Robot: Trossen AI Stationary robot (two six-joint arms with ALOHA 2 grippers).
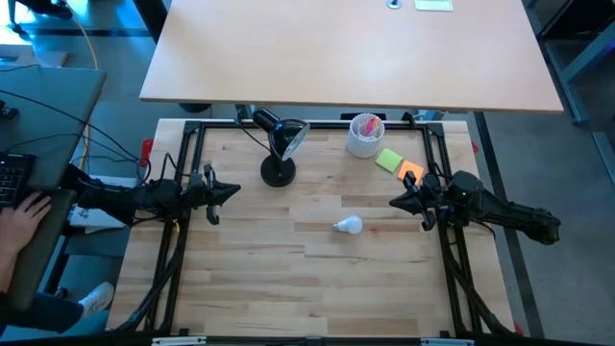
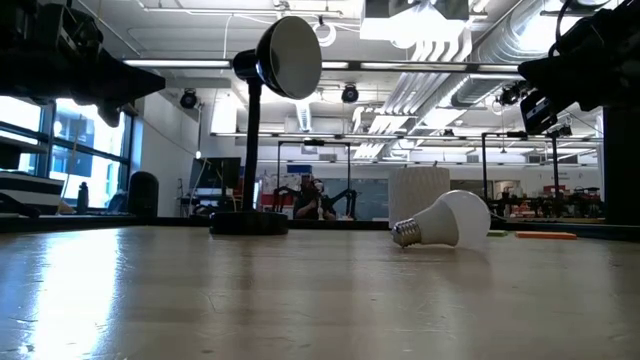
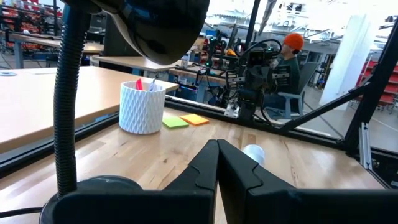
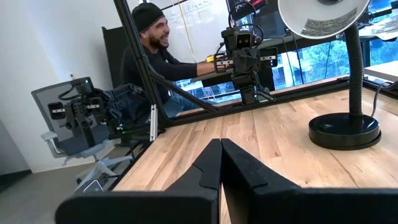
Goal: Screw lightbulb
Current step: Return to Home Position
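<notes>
Pale butcher-block planks form the table (image 1: 317, 288), fenced by a black metal frame, with a second bare desk beyond its far edge. Near the middle lies the small white lightbulb with a silvery screw base (image 1: 348, 225). It is on its side with the base pointing left, touches neither gripper, and is well apart from the black gooseneck desk lamp with a cone shade and round base (image 1: 278, 173), which stands a little left of centre. The shade tilts toward the right, probably to make its socket easy to reach (no bulb shows in the part of it that can be seen).

The left gripper (image 1: 232, 190) hangs above the left side, near the lamp's base, with its fingers pressed together on nothing. The right gripper (image 1: 394, 203) faces it from the right side, likewise closed and empty. Both sit out at the edges, which reads as a parked pose that leaves the middle free.

A white ribbed cup (image 1: 366, 135) and green and orange sticky notes (image 1: 399, 165) sit far right. A person's hand (image 1: 29, 207) rests at a keyboard beyond the left edge.
</notes>
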